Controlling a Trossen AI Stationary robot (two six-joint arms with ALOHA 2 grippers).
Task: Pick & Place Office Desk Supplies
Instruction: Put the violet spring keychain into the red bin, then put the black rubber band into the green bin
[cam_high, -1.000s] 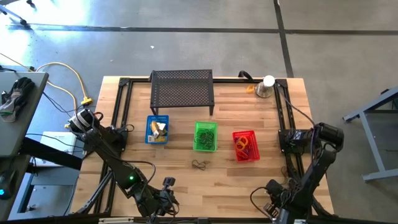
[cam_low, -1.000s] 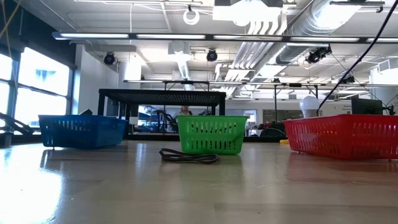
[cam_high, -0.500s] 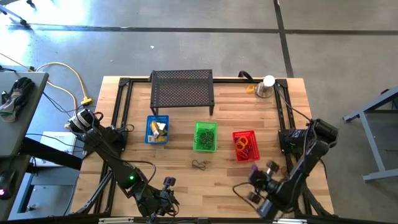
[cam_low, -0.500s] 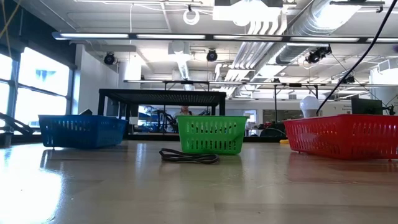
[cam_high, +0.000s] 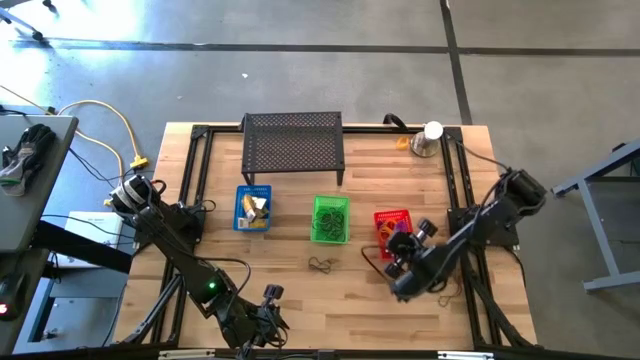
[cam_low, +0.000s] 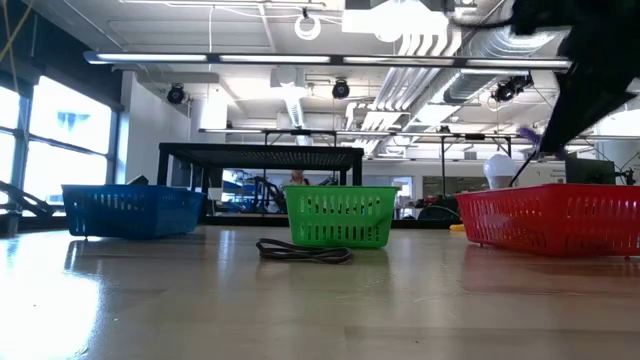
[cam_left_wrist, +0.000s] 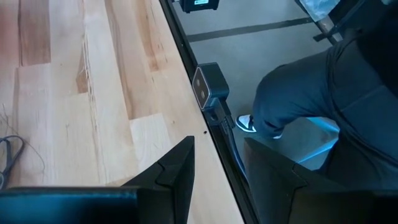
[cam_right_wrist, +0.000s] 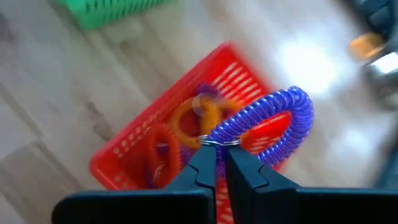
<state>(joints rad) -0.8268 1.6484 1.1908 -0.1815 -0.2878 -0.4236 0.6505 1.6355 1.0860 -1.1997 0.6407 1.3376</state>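
Note:
My right gripper (cam_right_wrist: 219, 155) hovers over the near end of the red basket (cam_high: 393, 222) and is shut on a purple spiral loop (cam_right_wrist: 267, 121). Orange loops (cam_right_wrist: 186, 124) lie inside that basket. A small bunch of dark loops (cam_high: 322, 264) lies flat on the wood in front of the green basket (cam_high: 330, 219); it also shows in the low view (cam_low: 305, 251). Yellow blocks (cam_high: 258, 208) sit in the blue basket (cam_high: 253, 208). My left gripper (cam_left_wrist: 219, 168) waits open at the table's near edge. My right gripper pinches the purple spiral loop between its two fingertips (cam_right_wrist: 202, 163) at the small metal ring (cam_right_wrist: 217, 142) on one end of the coil. The fingers slant down from the near right. The coil is lifted clear and arcs out beyond the tips over the red basket.
A black mesh shelf (cam_high: 293, 145) stands at the far side, and a silver cup with a white ball (cam_high: 428, 139) sits at the far right corner. Black frame rails (cam_high: 455, 190) run along both sides. A person's leg and shoe (cam_left_wrist: 298, 106) show beyond the near edge.
My right arm has swung from the table's near right corner toward the far edge and left, rising toward the red basket, with the purple loop in its fingers. The left arm and the dark loops have stayed still.

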